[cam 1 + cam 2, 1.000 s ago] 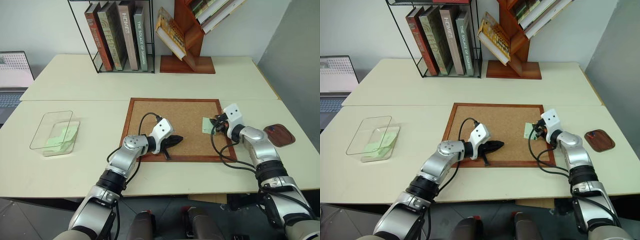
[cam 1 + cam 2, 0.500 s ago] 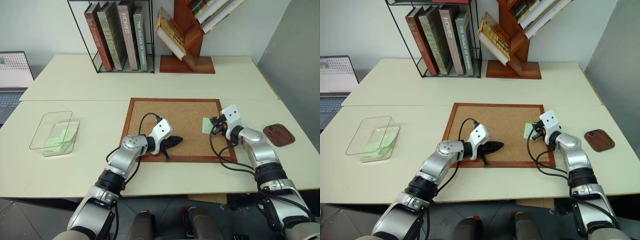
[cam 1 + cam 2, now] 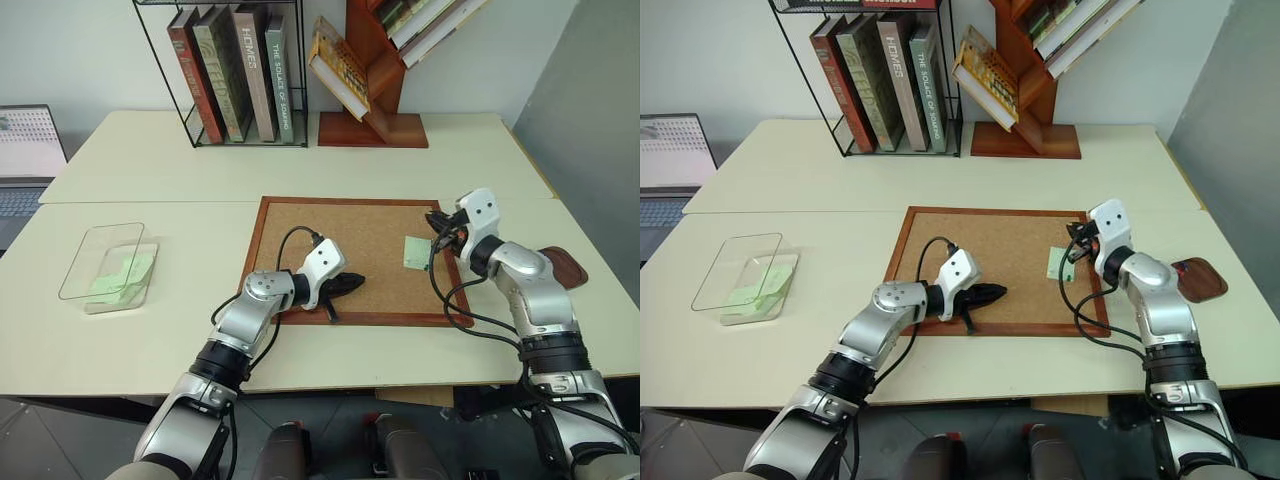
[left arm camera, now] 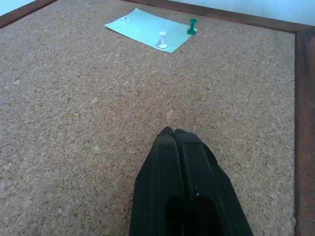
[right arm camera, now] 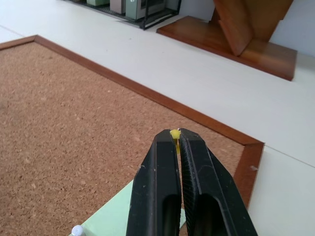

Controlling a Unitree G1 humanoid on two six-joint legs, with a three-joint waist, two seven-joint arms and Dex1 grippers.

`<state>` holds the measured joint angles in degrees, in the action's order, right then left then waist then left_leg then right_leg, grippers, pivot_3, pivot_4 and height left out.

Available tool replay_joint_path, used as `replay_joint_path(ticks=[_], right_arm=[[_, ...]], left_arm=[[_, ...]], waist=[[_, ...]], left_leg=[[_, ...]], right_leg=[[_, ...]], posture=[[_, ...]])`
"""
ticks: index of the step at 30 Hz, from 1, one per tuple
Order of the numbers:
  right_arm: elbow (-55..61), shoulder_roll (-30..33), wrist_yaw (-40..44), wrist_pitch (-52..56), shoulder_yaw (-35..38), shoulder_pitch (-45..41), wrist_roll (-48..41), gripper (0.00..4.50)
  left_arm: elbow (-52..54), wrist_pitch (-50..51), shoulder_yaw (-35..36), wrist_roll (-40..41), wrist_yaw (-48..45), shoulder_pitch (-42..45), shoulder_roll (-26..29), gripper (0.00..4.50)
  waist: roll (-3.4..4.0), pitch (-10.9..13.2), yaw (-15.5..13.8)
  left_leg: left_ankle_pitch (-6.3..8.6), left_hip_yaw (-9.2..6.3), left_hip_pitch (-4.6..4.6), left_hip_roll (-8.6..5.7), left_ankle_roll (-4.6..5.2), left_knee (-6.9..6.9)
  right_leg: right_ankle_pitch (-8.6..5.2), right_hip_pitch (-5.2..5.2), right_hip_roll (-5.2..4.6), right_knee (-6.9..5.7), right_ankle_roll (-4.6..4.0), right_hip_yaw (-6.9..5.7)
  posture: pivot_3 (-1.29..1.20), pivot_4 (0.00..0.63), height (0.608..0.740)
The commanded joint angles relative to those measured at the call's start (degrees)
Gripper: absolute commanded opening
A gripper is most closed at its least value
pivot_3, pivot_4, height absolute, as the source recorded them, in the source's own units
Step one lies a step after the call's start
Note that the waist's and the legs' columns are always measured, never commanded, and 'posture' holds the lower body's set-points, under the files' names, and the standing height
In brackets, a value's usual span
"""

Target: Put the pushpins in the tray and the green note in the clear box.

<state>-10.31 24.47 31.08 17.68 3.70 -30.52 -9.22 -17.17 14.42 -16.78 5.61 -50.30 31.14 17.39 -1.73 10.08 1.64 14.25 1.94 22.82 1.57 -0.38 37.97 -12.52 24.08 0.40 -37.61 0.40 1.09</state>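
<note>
A speckled tan cork face is being shown by the corkboard [image 3: 350, 240], framed in reddish-brown wood. A pale green colour is being displayed by the green note [image 4: 150, 29], on which a white pushpin [image 4: 162, 40] and a dark green pushpin [image 4: 191, 26] are being seen. A yellow pushpin [image 5: 174, 133] is being pinched between the black fingers of the right gripper [image 5: 176, 142]. The left gripper [image 4: 173, 135] is being shown in matte black too. The clear box [image 3: 103, 262] is appearing colourless, with pale green paper inside. The tray [image 3: 570, 263] is being seen as dark reddish-brown. The surface [image 3: 150, 330] is being rendered in cream.
</note>
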Motion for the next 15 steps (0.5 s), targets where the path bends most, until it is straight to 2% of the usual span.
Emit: replay_joint_path(ticks=[1, 9, 15], right_arm=[[7.35, 5.37, -3.13, 3.72, 8.45, 3.97, -1.42, 0.05], [7.87, 14.96, -6.17, 7.81, 16.79, 16.02, 1.13, 0.05], [6.59, 16.57, -7.45, 11.89, 17.81, 20.36, 1.78, 0.05]], left_arm=[[-0.79, 0.78, -1.72, -1.77, -0.02, -1.91, -0.04, 0.00], [-1.60, -0.29, -1.86, -2.18, -0.34, -1.34, -0.09, 0.00], [-2.16, -0.97, -2.22, -2.63, -0.55, -1.32, -0.48, 0.00]], waist=[[0.00, 0.00, -0.03], [0.31, -0.21, -0.10], [0.43, -0.30, -0.02]], left_leg=[[0.00, 0.00, 0.00, -0.01, 0.00, 0.00], [0.00, 0.03, 0.02, -0.01, 0.00, -0.05], [-0.01, 0.05, -0.07, -0.03, 0.02, -0.02]], right_leg=[[0.00, 0.00, 0.00, 0.00, 0.00, 0.00], [0.00, -0.02, -0.02, 0.18, 0.01, 0.01], [0.00, -0.04, 0.01, 0.08, 0.02, 0.00]], posture=[[0.00, 0.150, 0.740], [0.00, 0.150, 0.740], [0.00, 0.150, 0.740]])
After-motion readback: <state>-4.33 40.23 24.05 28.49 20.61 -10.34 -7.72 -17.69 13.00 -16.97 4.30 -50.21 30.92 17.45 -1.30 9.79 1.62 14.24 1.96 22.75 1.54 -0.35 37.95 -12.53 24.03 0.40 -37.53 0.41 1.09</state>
